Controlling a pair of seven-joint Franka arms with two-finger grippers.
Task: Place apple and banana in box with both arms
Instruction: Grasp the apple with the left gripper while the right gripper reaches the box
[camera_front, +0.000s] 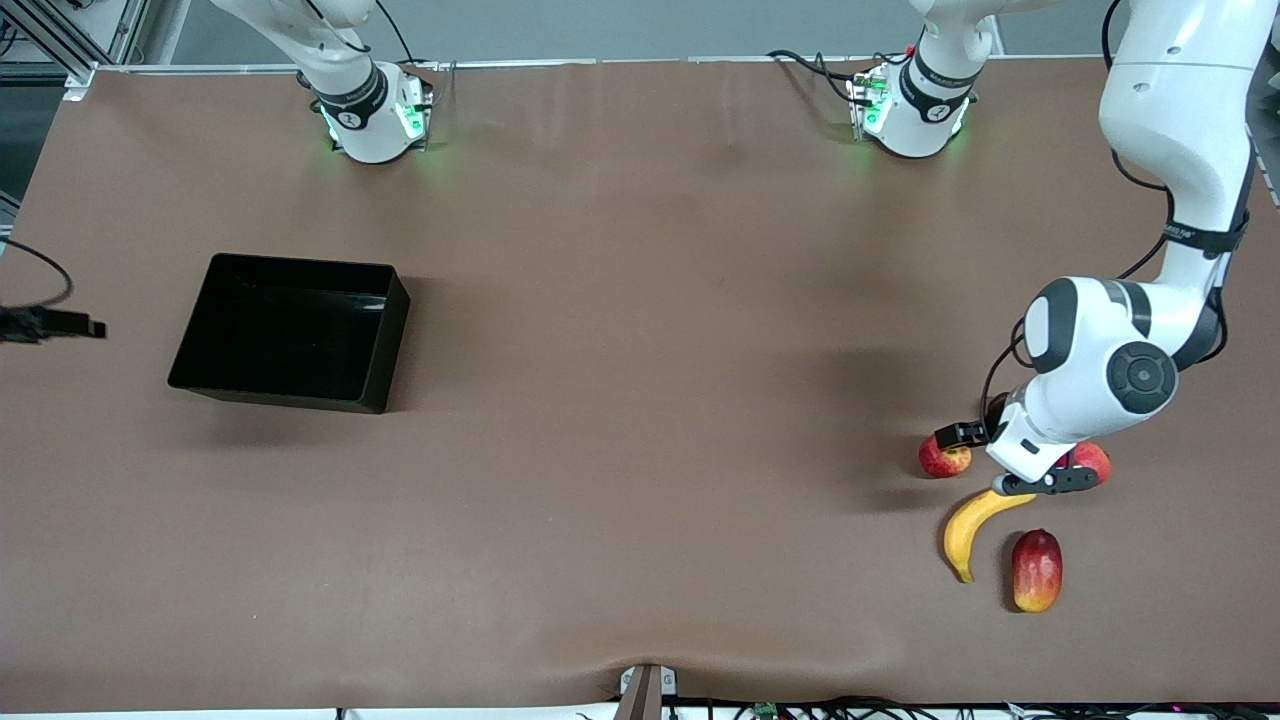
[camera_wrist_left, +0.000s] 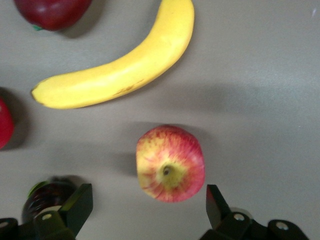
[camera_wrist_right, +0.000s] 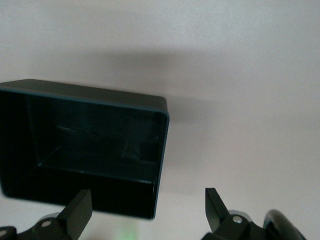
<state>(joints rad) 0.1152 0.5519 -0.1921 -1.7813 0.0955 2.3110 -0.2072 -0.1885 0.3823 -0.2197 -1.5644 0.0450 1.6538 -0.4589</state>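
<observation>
While fruits crowd the apple (camera_wrist_left: 170, 163), banana (camera_wrist_left: 117, 70) lies beside.

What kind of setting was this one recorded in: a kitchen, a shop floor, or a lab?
Most likely a robotics lab bench: a brown-covered table with two arm bases bolted along one edge, cables at the edges, and staged props only: an apple, a banana, other fruits and a black box.

Front view findings. The box (camera_front: 290, 332), black and low-walled, sits on the brown surface (camera_front: 640, 400) toward the right arm's end, with nothing visible inside. The fruits lie grouped at the left arm's end: the apple (camera_front: 943, 458), the banana (camera_front: 972, 528) nearer the camera, a red-and-yellow mango (camera_front: 1037, 570) beside it. The left tool (camera_front: 1010, 462) hangs low over this group, partly hiding a red fruit (camera_front: 1092, 462).
</observation>
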